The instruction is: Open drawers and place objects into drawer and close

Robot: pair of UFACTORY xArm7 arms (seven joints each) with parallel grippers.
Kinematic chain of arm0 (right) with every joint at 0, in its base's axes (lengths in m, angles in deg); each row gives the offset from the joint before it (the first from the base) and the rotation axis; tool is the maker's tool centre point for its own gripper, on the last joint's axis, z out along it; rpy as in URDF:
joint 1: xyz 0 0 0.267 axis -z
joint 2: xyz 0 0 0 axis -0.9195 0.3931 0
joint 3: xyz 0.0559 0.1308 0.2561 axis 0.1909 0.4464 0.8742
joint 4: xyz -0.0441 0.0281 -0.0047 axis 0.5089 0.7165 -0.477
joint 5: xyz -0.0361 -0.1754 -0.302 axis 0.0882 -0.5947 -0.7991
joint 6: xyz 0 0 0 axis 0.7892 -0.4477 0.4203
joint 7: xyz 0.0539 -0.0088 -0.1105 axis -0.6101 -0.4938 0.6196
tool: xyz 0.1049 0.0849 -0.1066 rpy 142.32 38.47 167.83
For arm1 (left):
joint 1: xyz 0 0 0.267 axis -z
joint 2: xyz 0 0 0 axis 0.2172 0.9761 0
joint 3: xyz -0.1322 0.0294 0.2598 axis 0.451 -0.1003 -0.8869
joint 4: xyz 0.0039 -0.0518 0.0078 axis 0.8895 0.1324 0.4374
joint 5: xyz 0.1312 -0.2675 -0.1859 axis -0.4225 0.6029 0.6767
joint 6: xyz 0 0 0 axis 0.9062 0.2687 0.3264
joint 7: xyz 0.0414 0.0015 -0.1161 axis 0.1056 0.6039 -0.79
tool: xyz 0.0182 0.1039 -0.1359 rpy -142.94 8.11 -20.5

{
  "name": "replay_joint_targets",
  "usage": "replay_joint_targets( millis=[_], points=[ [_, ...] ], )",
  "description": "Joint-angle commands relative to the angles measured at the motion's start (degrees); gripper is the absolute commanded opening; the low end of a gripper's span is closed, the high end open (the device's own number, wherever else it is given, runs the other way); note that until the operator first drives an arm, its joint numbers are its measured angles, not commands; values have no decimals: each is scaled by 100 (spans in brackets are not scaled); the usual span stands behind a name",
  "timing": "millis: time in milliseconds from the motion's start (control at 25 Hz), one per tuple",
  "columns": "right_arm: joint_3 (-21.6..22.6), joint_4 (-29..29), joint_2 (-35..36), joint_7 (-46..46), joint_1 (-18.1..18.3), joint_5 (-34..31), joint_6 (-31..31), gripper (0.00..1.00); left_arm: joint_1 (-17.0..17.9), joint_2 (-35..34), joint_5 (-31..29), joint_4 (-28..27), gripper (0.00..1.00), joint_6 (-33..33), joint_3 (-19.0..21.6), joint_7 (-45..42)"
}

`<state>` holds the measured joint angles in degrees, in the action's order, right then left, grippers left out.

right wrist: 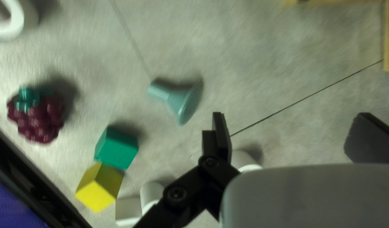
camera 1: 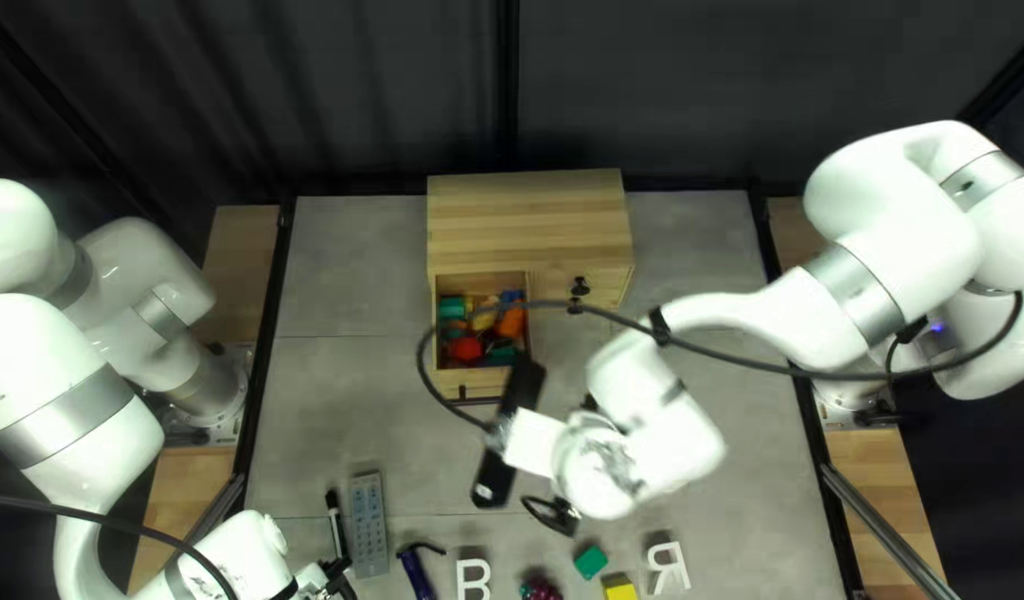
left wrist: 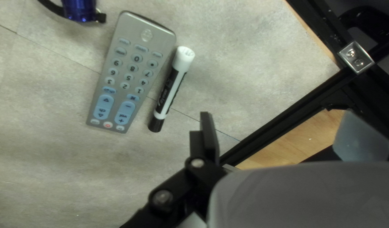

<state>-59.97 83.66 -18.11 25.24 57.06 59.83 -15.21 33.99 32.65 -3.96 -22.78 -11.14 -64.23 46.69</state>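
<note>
In the top left view the cabinet's left drawer (camera 1: 456,385) is pulled out, with several colourful objects (camera 1: 512,322) inside. My right gripper (camera 1: 553,512) is over the table in front of it. In the right wrist view my right gripper (right wrist: 289,137) is open and holds nothing; a teal funnel-shaped piece (right wrist: 175,99), green block (right wrist: 116,148), yellow block (right wrist: 99,188) and dark red berry cluster (right wrist: 37,116) lie beside it. My left gripper (camera 1: 334,576) is low at the left. In the left wrist view my left gripper (left wrist: 283,135) stands open near a marker (left wrist: 171,88) and grey remote (left wrist: 131,71).
The wooden cabinet (camera 1: 528,217) stands at the table's far edge; its right-hand front, with black knobs, is closed. White letters (camera 1: 473,577) and a blue flashlight-like item (camera 1: 416,572) lie near the front. The right arm's cable crosses above the open drawer.
</note>
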Motion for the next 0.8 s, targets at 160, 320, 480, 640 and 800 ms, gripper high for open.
replay_joint_targets(
  millis=[160,320,480,640,800],
  points=[
    [182,-992,-450,2387,281,299,-1398,100,0,0,0,0,100,0,0,0],
    [251,-1084,-325,3633,485,717,-1791,100,0,0,0,0,100,0,0,0],
    [291,-853,29,4642,722,1128,-1788,100,0,0,0,0,100,0,0,0],
    [293,-725,282,5106,856,1310,-1778,100,0,0,0,0,100,0,0,0],
    [262,-752,509,5223,909,1291,-1997,100,0,0,0,0,100,0,0,0]
  ],
)
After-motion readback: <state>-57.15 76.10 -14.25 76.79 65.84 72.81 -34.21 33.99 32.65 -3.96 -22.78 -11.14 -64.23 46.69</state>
